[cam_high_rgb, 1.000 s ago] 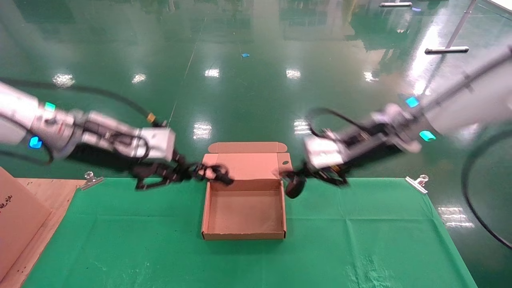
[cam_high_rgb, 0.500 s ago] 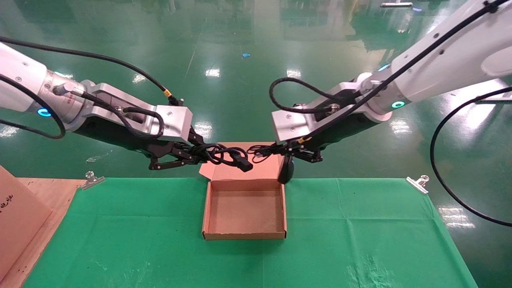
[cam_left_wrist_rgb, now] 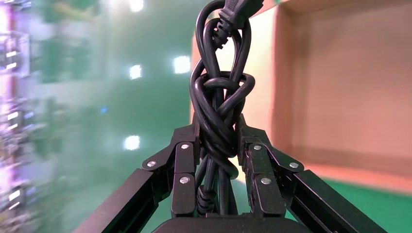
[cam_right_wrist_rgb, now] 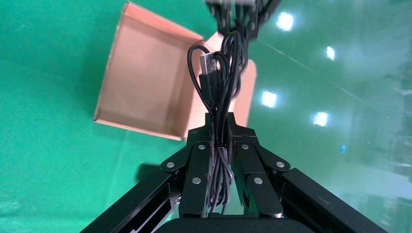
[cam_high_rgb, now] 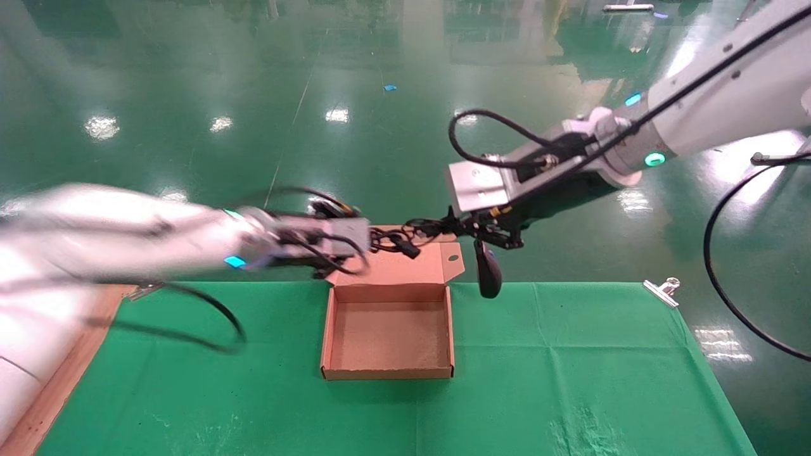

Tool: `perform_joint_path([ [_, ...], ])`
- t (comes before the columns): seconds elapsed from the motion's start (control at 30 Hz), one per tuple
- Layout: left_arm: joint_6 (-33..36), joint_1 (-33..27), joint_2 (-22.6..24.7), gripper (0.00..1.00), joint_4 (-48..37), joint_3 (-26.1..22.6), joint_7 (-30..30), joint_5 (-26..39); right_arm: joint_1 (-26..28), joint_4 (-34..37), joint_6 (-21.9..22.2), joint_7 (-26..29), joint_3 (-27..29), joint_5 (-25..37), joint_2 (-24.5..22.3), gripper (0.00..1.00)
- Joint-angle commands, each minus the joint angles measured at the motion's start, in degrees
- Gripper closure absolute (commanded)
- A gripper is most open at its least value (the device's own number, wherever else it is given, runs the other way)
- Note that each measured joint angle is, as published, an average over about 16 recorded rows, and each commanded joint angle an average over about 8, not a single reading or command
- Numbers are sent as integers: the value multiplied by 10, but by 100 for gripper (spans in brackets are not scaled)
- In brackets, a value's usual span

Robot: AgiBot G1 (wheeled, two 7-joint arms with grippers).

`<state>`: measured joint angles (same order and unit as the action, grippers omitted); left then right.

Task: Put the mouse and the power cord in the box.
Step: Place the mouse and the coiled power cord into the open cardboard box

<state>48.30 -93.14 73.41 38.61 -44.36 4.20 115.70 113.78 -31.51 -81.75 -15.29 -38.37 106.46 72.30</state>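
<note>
The box (cam_high_rgb: 386, 370) lies open on the green cloth with its lid (cam_high_rgb: 396, 265) standing up at the far side. My left gripper (cam_high_rgb: 380, 239) hovers above the lid's far edge, shut on the knotted black power cord (cam_high_rgb: 396, 242); in the left wrist view the cord (cam_left_wrist_rgb: 221, 111) is pinched between the fingers (cam_left_wrist_rgb: 184, 160). My right gripper (cam_high_rgb: 455, 228) faces it from the right, shut on the mouse's coiled thin cable (cam_right_wrist_rgb: 218, 82). The mouse (cam_high_rgb: 488, 271) dangles below, just right of the box. The left arm is motion-blurred.
A green cloth (cam_high_rgb: 570, 367) covers the table. A metal clip (cam_high_rgb: 662, 290) holds it at the far right corner. A wooden board (cam_high_rgb: 51, 405) borders the left side. Behind the table edge is shiny green floor (cam_high_rgb: 393, 139).
The left arm has swung fast, carrying the power cord right and down over the lid. The right gripper has shifted right and up, and the hanging mouse swung right.
</note>
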Motion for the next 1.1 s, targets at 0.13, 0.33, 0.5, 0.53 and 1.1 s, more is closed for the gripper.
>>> perform_joint_path([
  [0.13, -109, 61, 39, 100, -9, -15, -31, 35, -14, 1, 3, -10, 3, -5, -11, 100],
  [0.33, -141, 89, 49, 80, -38, -59, -35, 11, -32, 19, 11, -30, 3, -5, -22, 100],
  [0.5, -161, 90, 50, 18, -61, -99, -42, -19, -41, 47, 24, -51, 3, -4, -23, 100],
  [0.53, -164, 89, 50, 9, -63, -106, -43, -27, -42, 54, 26, -56, 3, -4, -23, 100],
  [1.1, -192, 68, 49, 0, -87, -196, -29, -130, -23, 143, 42, -114, 8, -14, 8, 100],
])
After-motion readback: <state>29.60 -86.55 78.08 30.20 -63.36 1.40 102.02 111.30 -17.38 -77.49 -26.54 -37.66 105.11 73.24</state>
